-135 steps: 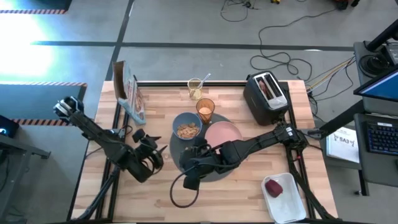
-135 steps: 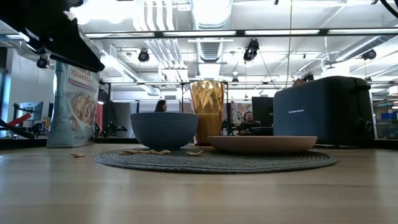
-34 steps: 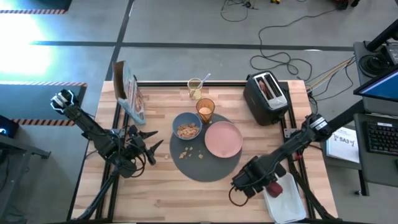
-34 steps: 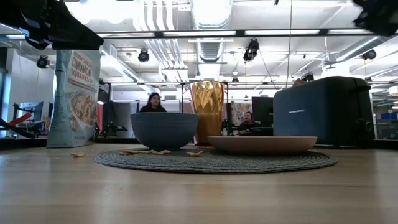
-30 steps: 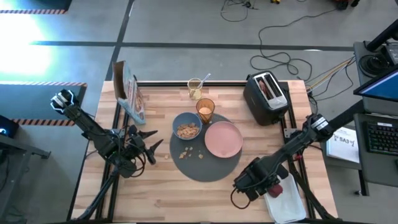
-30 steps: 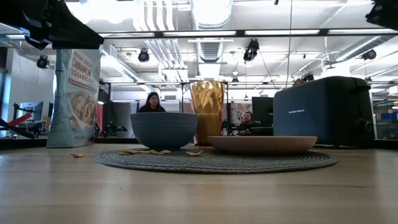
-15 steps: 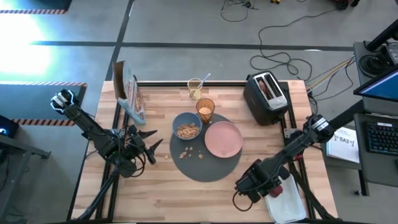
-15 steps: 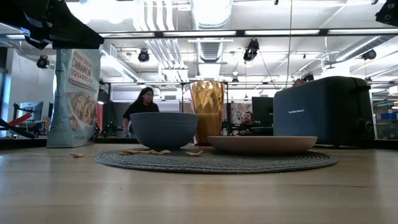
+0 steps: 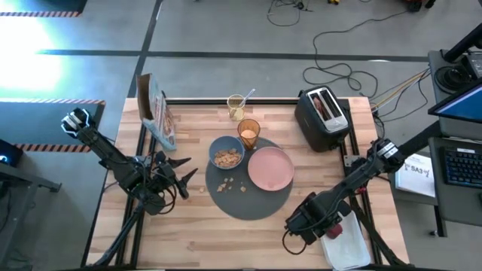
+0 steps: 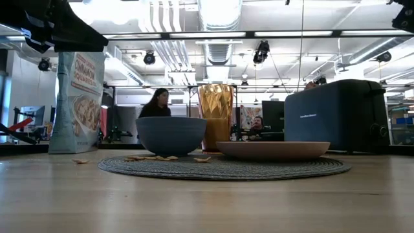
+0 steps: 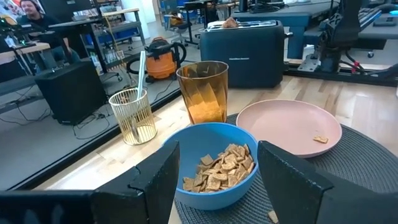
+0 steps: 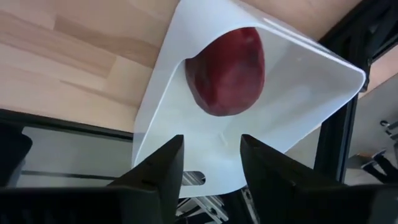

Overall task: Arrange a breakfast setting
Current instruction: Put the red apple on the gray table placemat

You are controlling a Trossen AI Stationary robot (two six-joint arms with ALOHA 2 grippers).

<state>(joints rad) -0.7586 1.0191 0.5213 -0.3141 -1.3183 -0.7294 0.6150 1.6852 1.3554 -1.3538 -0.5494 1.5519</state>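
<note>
A round dark-grey mat (image 9: 248,197) lies mid-table. On it stand a blue bowl (image 9: 226,155) of cereal and a pink plate (image 9: 271,168). An amber tumbler (image 9: 248,133) stands at its far edge. A metal spoon (image 9: 245,95) stands in a clear glass (image 9: 236,107). A toast slice (image 9: 323,105) sticks out of the black toaster. A red apple (image 12: 227,71) lies in the white tray (image 9: 348,242). My right gripper (image 12: 208,168) hangs open just above the apple, clear of it. My left gripper (image 9: 183,170) is open and empty, left of the mat, facing the bowl (image 11: 214,165).
A cereal box (image 9: 158,113) stands at the far left. The black toaster (image 9: 322,119) stands at the far right. Loose cereal pieces (image 9: 226,185) lie on the mat and the table. The tray sits at the table's near right corner. A person (image 10: 155,103) moves in the room behind.
My right gripper has moved a long way toward the table's near right corner, closer over the white tray and the apple. Its fingers stay open. A person in the room behind has walked about.
</note>
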